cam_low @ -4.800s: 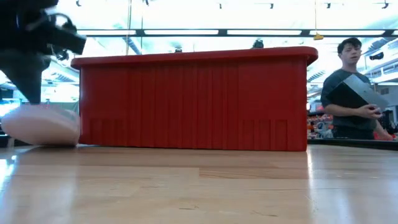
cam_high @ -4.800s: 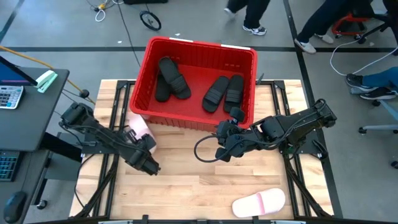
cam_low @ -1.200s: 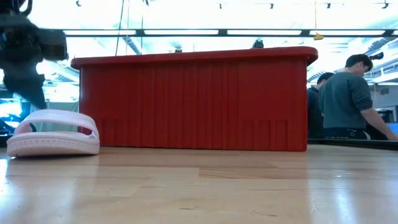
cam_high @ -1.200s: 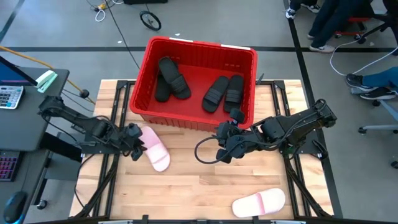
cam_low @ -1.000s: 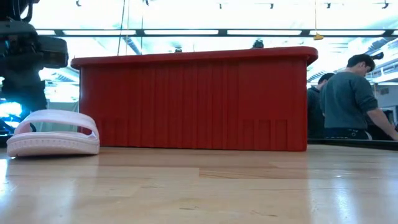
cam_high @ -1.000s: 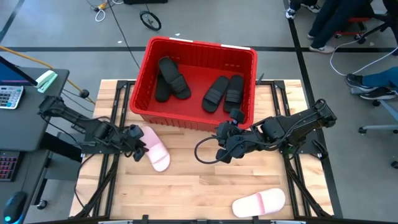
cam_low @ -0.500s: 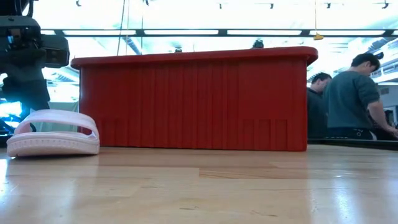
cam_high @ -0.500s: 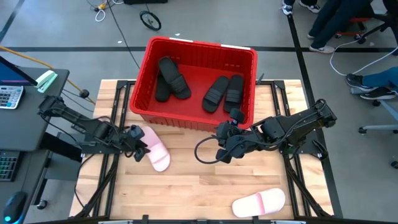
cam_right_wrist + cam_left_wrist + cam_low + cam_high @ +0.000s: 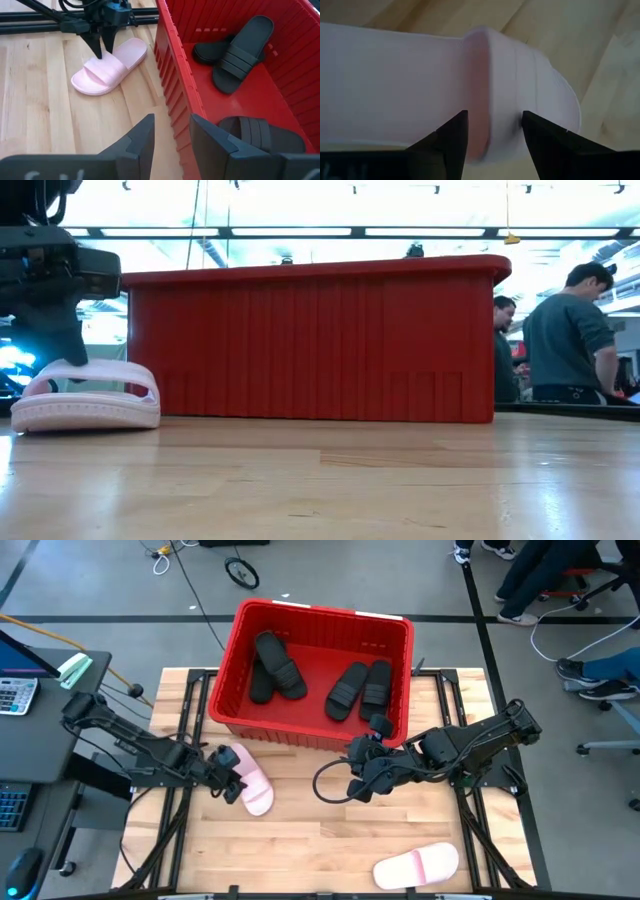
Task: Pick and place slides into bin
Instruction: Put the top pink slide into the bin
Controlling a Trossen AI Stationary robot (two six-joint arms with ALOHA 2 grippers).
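A pale pink slide (image 9: 256,791) lies sole down on the wooden table, just in front of the red bin's (image 9: 322,611) left corner. My left gripper (image 9: 233,780) stands open over it, pointing down. One finger (image 9: 451,141) is on the footbed side of the strap's heel-side edge (image 9: 477,90) and the other (image 9: 542,142) is over the strap's top. Several black slides (image 9: 276,666) lie inside the bin. A second pink slide (image 9: 416,866) lies near the table's front right. My right gripper (image 9: 357,785) hangs open at the table's middle, holding nothing. My left gripper comes at the pink slide's strap (image 9: 72,366) from above, its fingers astride the strap's heel-side edge. Whether the fingertips touch the strap, I cannot tell. The slide lies flat on the table.
The bin's tall near wall (image 9: 320,345) rises right behind the pink slide. People stand in the room beyond the table's far right. Bare wood lies between the two pink slides.
My left gripper has moved toward the table's right edge, over the pink slide's strap, and has come down to it. The slide has shifted a little to the right and toward the front.
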